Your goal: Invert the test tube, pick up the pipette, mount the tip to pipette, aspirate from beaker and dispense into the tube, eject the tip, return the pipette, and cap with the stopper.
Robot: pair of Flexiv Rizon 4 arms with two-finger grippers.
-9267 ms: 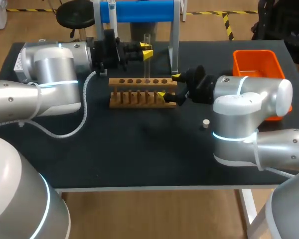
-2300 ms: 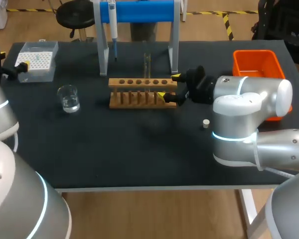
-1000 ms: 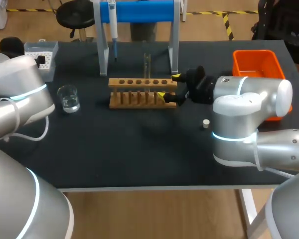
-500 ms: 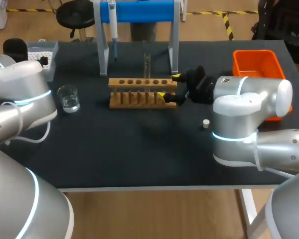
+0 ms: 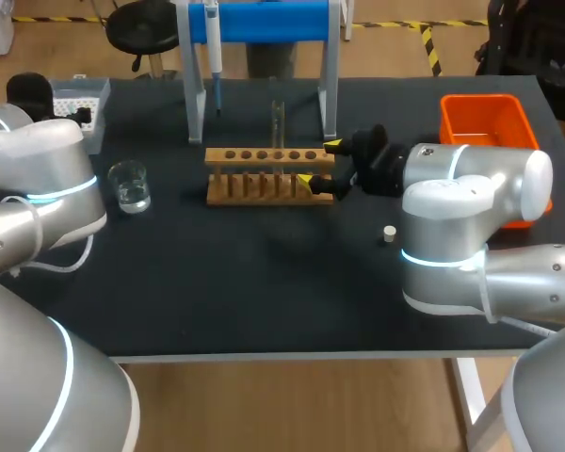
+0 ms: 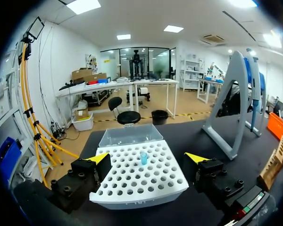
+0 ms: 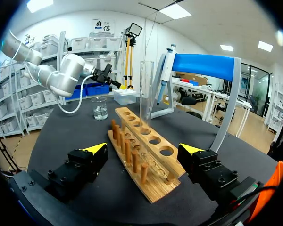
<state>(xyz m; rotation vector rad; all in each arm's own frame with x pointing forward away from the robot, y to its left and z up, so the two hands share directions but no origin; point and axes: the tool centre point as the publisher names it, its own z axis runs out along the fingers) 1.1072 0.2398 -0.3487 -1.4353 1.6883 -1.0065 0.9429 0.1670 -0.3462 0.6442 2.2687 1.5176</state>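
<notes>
Black table [image 5: 264,292] bears wooden rack [image 5: 268,186], beaker [image 5: 130,185], seemingly a stopper [image 5: 389,233].

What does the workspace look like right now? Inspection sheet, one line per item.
Surface: black table, no spill seen.
Job's things: test tube upright in wooden rack; pipette hanging on blue stand; beaker left of rack; tip box at rear left; stopper loose on table; orange bin at rear right.
Clutter: nothing seen.
Grippers: left gripper open, fingers either side of tip box; right gripper open at the rack's end.
Cables: white cable hanging from left arm.
Surroundings: black stool, white tables, shelves with bins.
</notes>
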